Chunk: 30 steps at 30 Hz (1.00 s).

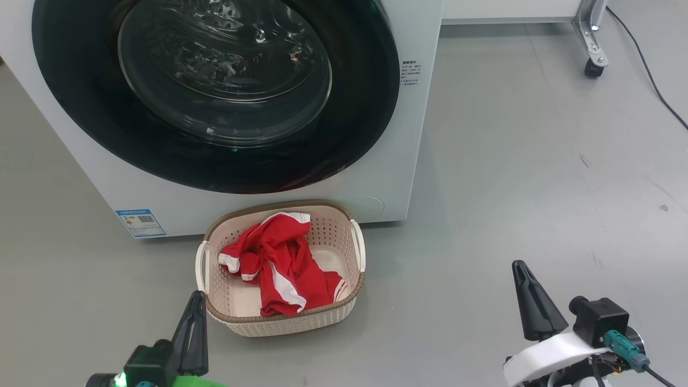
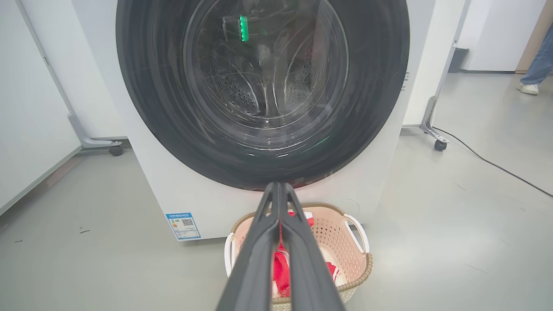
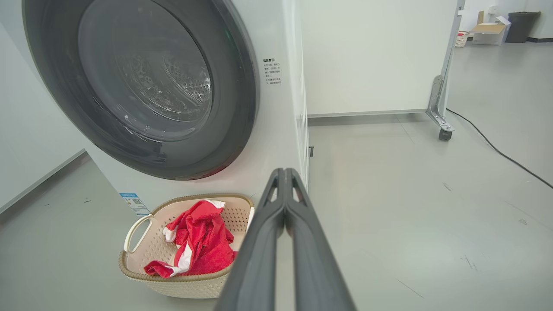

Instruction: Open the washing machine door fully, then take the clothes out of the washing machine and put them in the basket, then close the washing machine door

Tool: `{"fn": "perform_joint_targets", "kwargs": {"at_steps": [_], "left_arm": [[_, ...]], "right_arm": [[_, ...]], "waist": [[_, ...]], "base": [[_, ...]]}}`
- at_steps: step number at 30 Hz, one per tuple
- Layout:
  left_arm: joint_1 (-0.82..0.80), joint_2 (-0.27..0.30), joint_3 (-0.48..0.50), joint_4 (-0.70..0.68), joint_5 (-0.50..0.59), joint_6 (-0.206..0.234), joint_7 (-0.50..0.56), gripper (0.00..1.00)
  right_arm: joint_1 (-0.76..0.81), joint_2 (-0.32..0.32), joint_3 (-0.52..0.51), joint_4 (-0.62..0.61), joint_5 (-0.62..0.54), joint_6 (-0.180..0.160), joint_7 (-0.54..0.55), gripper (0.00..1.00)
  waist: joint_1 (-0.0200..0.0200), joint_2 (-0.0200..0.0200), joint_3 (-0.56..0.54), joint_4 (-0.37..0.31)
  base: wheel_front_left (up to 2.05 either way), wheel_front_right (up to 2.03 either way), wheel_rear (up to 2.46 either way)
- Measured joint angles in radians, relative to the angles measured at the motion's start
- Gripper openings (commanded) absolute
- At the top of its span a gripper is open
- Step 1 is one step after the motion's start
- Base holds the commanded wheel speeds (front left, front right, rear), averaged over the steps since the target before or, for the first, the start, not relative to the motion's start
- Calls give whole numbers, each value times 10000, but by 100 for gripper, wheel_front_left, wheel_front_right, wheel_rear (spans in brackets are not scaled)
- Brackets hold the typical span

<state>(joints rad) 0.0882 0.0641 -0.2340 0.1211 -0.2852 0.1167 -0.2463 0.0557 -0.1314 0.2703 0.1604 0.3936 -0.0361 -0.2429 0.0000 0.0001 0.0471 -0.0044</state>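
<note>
Red clothes [image 1: 279, 263] in basket [image 1: 285, 206], washing machine door [image 1: 215, 91] closed. Left wrist view catches a person's leg [image 2: 538, 60] far right. Left gripper [image 1: 196, 295], right gripper [image 1: 520, 267] both clenched, empty.

A black cable [image 3: 501, 153] crosses the grey floor [image 3: 410, 194] (caster [image 3: 445, 134] nearby).

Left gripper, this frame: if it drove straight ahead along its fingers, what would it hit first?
Most likely the lower black rim of the washing machine door, closed ahead of it. The left gripper, jaws shut, seems to aim over the basket, though depth is hard to judge.
</note>
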Motion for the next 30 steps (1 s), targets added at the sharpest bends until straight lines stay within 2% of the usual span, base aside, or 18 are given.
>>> {"fn": "perform_joint_targets", "kwargs": {"at_steps": [5,15,30], "left_arm": [[42,-6,-13,-54,-362,-88,0,0],[48,-48,119,-146,-1929,-314,180,0],[30,-52,477,-88,-3716,-520,608,0]], "right_arm": [[0,23,-40,-19,395,73,12,0],[-2,79,-366,-48,1793,176,284,0],[-34,138,-802,-25,3369,322,719,0]], "waist": [[0,0,-22,2],[0,0,-56,6],[0,0,-106,8]], "base": [[0,0,0],[0,0,0],[0,0,0]]}}
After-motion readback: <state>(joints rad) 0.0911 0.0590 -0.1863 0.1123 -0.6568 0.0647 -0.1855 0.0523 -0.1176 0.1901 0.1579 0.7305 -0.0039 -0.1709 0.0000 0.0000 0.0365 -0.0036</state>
